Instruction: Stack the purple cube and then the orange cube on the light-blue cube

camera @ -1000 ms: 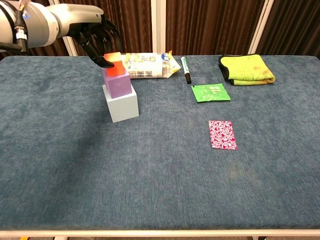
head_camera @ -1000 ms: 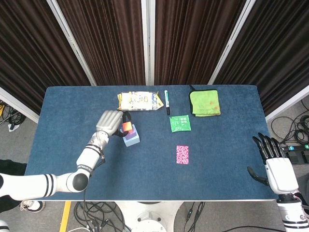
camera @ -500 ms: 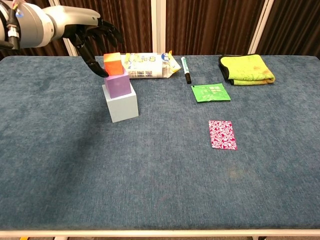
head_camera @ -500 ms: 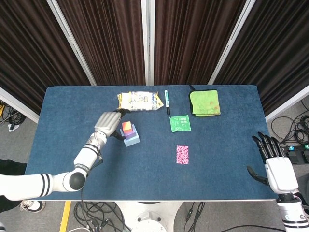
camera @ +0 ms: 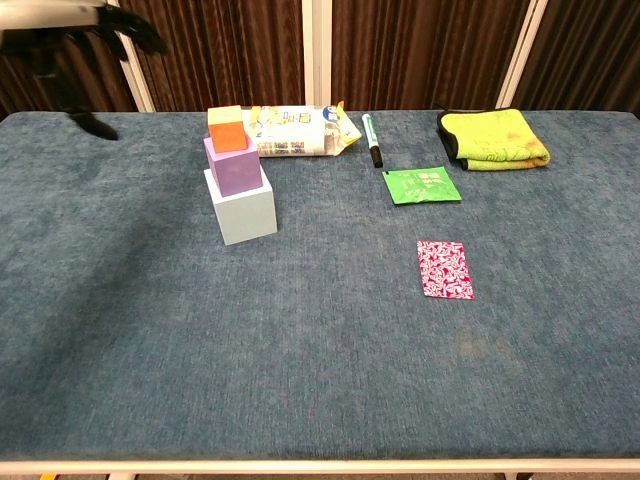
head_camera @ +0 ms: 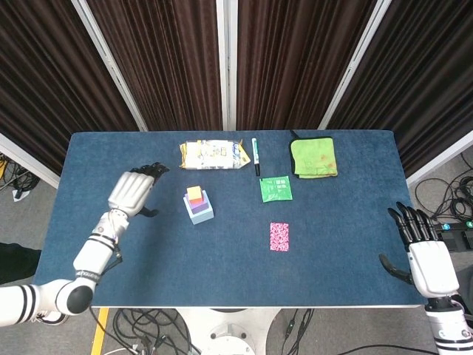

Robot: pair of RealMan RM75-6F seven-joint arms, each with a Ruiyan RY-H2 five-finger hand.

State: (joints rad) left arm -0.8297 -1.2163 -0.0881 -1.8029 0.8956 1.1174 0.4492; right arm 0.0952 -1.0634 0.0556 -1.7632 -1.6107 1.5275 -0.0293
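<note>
Silver left robot hand [head_camera: 131, 192] spread, empty

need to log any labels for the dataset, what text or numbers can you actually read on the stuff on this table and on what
None can be read as it stands.
Snack packet: blue print on it, too blurred to read.
Green sachet: white print, too small to read.
Marker pen: no readable label.
Pink patterned card: pattern only, no words.
Cubes, orange cube on top, and yellow-green cloth: no print visible.
</note>
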